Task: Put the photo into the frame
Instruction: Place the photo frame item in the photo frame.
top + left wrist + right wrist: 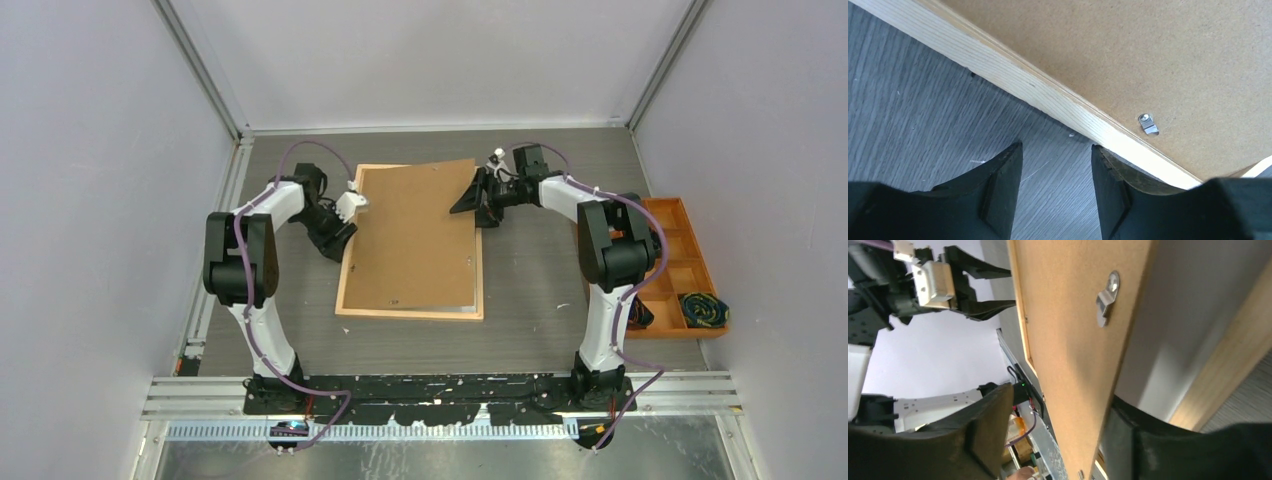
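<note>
The photo (415, 235) lies print side down, so only its brown board back shows. It rests askew on the light-wood frame (345, 270), with its far right corner raised. My right gripper (470, 195) is open at that corner. In the right wrist view the board (1068, 330) stands between the jaws (1060, 400) and leans on the right finger (1133, 440), with a gap to the left one. My left gripper (343, 235) is open and empty at the frame's left border (1013, 75). Bare table shows between its fingers (1057, 150), and the right finger (1108, 185) touches the border's outer edge.
An orange compartment tray (665, 203) stands at the right edge with a dark bundle (703, 310) in its near corner. Metal turn clips sit on the board back (1148, 124) (1107, 299). Grey walls close in the table on three sides.
</note>
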